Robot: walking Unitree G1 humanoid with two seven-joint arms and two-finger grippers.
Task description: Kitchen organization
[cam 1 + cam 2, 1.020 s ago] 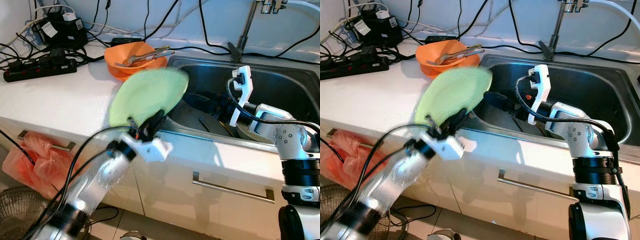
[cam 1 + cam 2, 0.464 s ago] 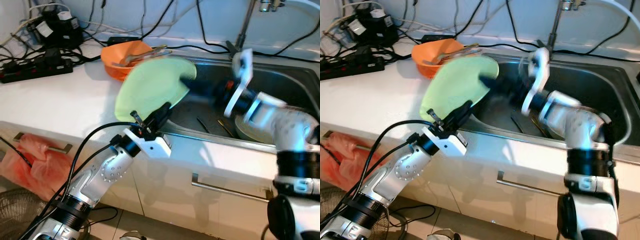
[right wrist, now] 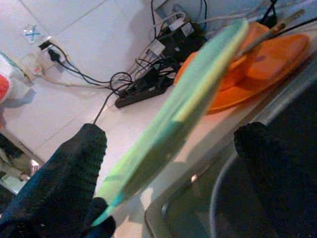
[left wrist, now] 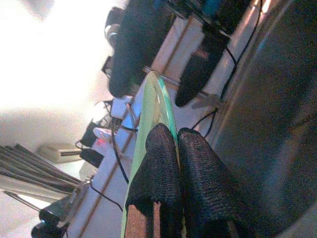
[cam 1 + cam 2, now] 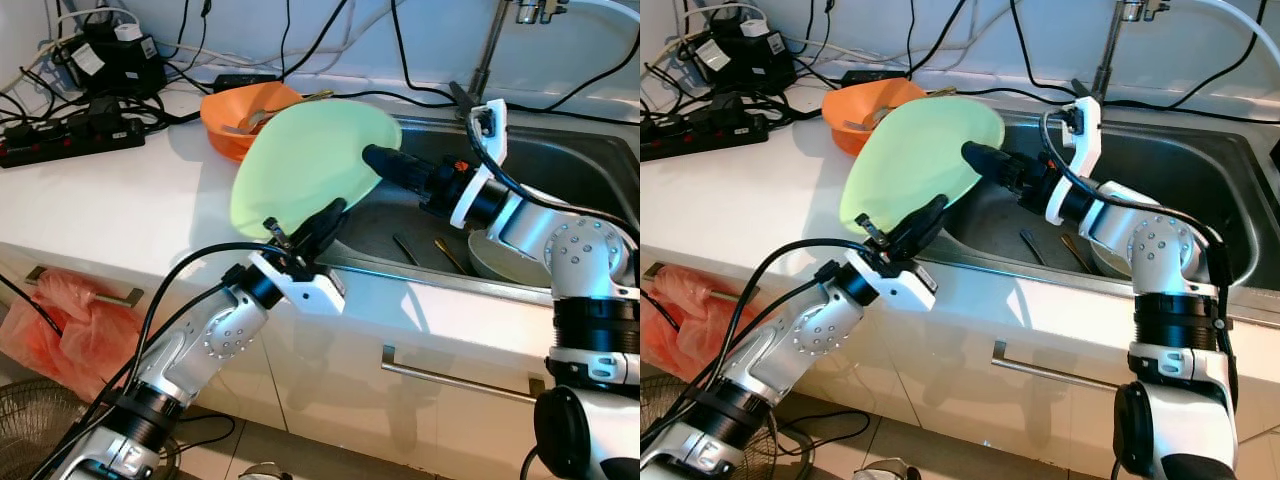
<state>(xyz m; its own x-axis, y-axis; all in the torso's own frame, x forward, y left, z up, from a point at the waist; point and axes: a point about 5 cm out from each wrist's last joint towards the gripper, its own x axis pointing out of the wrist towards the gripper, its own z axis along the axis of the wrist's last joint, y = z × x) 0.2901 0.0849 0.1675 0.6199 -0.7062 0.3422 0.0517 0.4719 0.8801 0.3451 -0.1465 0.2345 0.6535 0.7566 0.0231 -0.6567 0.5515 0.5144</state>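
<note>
The left end effector (image 5: 318, 222) is pinched tight on the lower rim of a pale green plate (image 5: 305, 165), holding it tilted up in the middle of the frame, above the edge where the white desk (image 5: 120, 195) meets the steel sink (image 5: 560, 170). The right end effector (image 3: 173, 148) reaches in from the right with its fingers spread wide on either side of the plate's upper edge, not yet closed on it.

This looks like a handover, and the risk is in the timing: if the left lets go before the right has closed, the plate would likely slide off into the sink, where another plate (image 5: 500, 262) and some utensils (image 5: 420, 250) already lie.

Room is tight behind. An orange bowl (image 5: 245, 112) with utensils in it sits just beyond the plate, with a power strip (image 5: 75, 140) and loose cables (image 5: 300, 50) in the upper left. The open basin to the right offers more room.
</note>
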